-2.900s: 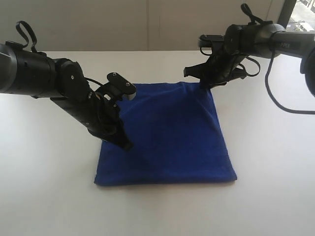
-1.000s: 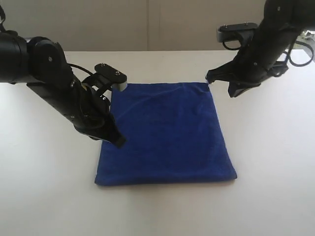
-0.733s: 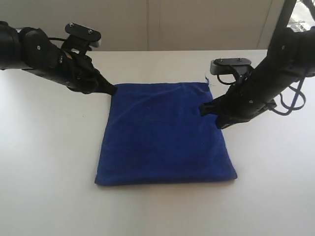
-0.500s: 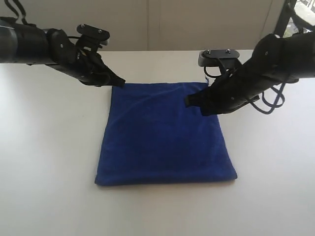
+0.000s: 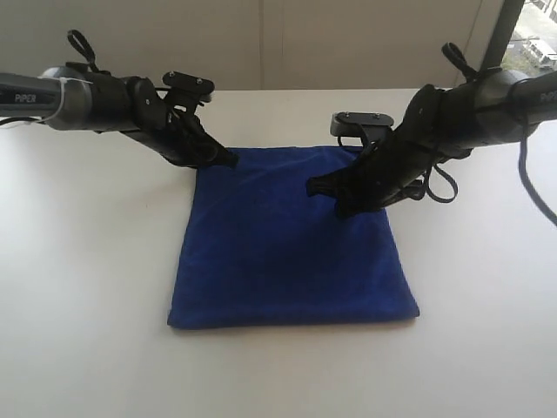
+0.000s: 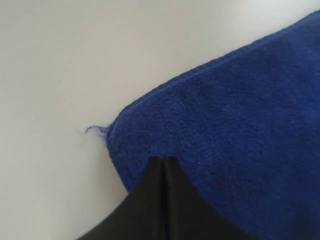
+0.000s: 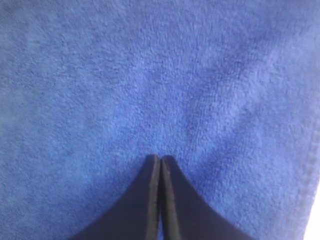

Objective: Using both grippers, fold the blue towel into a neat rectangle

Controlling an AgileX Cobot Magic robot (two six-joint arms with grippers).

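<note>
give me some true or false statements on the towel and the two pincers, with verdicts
1. The deep royal-blue microfibre towel lies spread on the white table. True.
2. The left black pincer is open wide. False: its jaws are shut, pointing at a towel corner.
3. The right black pincer is shut over the towel. True.
4. The right pincer lifts a towel corner. False: it holds nothing; the towel lies flat.

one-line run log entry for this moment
blue towel: flat on table | left gripper: shut, at towel's far left corner | right gripper: shut, empty, over towel's right side
</note>
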